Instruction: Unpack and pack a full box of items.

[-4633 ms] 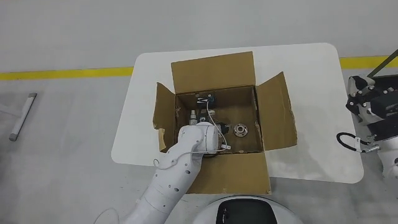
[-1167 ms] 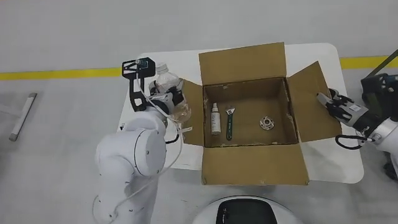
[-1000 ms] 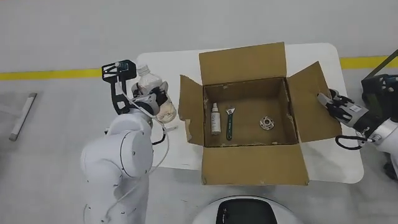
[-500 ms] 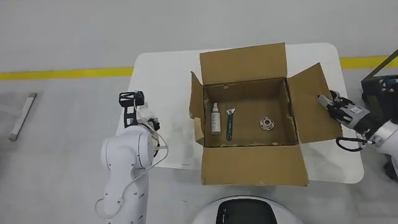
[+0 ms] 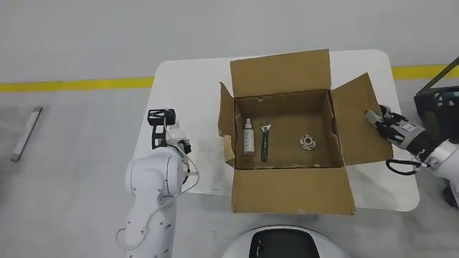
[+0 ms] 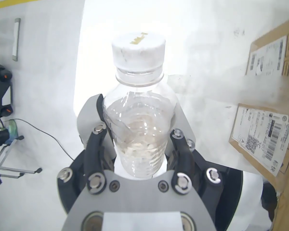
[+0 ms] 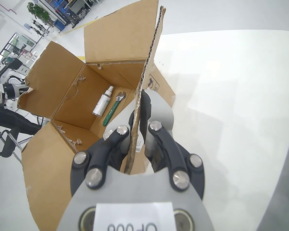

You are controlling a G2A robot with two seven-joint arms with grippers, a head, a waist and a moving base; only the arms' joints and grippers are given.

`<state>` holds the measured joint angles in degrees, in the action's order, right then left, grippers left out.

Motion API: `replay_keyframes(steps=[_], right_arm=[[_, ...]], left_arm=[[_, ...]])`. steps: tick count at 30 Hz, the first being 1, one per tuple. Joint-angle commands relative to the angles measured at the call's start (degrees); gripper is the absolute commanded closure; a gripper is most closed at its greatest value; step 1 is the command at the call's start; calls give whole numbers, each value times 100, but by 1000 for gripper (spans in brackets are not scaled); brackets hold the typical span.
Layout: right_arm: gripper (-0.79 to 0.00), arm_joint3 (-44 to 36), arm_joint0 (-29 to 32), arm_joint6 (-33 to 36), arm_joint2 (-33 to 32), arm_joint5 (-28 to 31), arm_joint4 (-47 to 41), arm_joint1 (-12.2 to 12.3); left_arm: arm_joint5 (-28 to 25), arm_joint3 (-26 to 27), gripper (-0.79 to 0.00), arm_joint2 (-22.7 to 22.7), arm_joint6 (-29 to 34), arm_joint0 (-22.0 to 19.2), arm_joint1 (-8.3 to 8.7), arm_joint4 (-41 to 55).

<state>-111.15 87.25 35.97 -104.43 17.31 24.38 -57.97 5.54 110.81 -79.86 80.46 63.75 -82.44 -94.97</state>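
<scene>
Bottle point(image 6: 139, 102): clear, thin ribbed plastic with a white screw cap; clenched in my left claw point(image 6: 137, 114) over the tabletop point(image 5: 190, 86), beside the box point(image 5: 290, 190).
Bottle risk: slick walls may slip or buckle; let go tilted, it rolls.
Right claw point(image 7: 137, 108): pinching the flap point(image 7: 150, 56).
Flap risk: corrugated card, ragged edges; a pull could tear it or drag the box.
In box: spray bottle point(image 5: 248, 136), wrench point(image 5: 265, 142), metal flange point(image 5: 308, 142).

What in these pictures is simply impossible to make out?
Left wrist view: the left gripper covers the base of the plastic bottle, so contact with the table is unclear.
Right wrist view: the box floor nearest the right gripper is hidden behind the flap it clamps.
</scene>
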Motion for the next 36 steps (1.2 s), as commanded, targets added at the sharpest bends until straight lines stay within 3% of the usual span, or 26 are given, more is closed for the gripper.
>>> replay_keyframes(steps=[1,6,13,23,35,36], right_arm=[[0,-4,6,-13,7,11,7,3],[0,-24,51,-59,12,18,-1,6],[0,-47,108,-82,-69,42,-76,17],[0,-43,147,-93,-108,75,-114,32],[0,-44,126,-105,-53,80,-112,47],[0,-41,125,-106,-52,82,-113,48]], left_arm=[[-33,-224,0,159,-2,-33,-12,-89],[-282,-957,0,510,-11,-258,-31,-469],[-421,-1792,0,572,-80,-532,-50,-622],[-250,-2443,0,463,-117,-810,-80,-641],[-140,-2815,0,481,-155,-984,-126,-628],[-129,-2830,-31,490,-155,-994,-131,-631]])
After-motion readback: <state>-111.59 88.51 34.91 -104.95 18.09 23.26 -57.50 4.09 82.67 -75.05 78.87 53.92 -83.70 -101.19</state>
